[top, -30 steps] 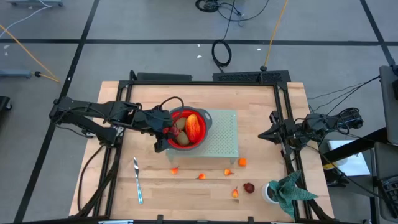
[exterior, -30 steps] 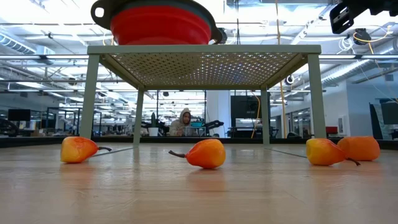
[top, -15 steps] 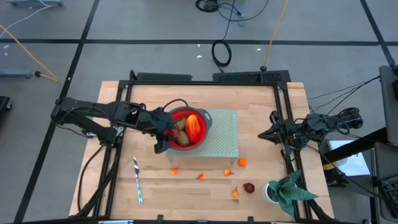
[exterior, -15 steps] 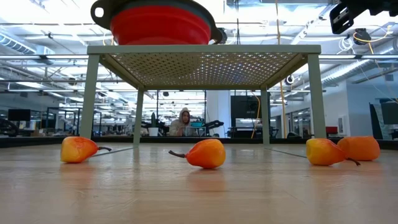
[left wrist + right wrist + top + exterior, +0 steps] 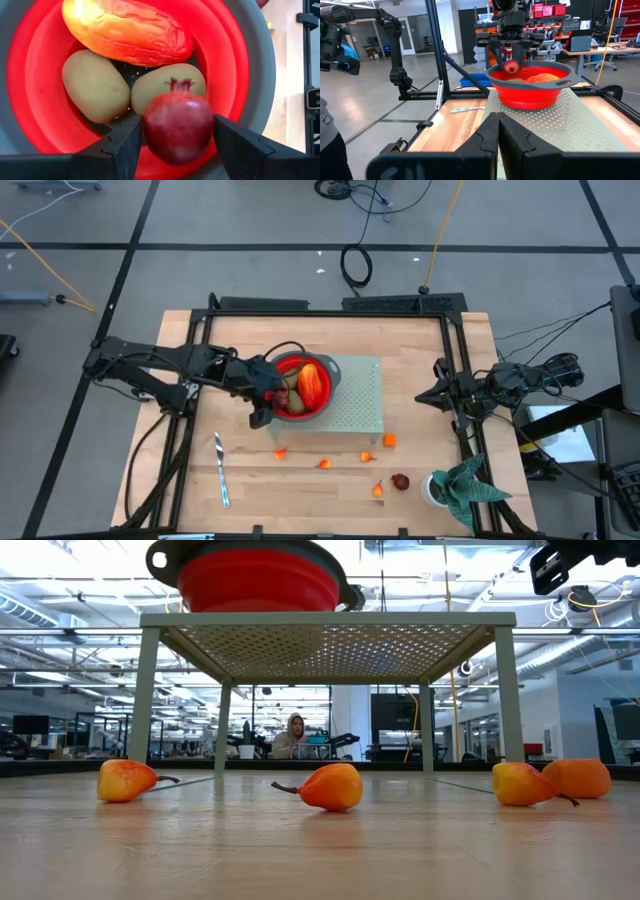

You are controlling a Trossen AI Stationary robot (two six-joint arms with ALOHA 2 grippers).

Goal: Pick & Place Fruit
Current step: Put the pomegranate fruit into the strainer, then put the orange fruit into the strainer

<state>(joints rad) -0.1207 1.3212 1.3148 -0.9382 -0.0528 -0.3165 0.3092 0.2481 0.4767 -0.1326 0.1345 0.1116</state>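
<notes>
Red bowl rim around pomegranate

The high view looks straight down on the table. The low view sits at tabletop height, facing the perforated stand. The left wrist view peers closely into the red bowl; all 4 views share that bowl.

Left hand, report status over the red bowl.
Left hand over red bowl, fingers either side of pomegranate. Two kiwis, long red-orange piece inside. Right hand shut, parked aside. Nothing in the way.
</notes>
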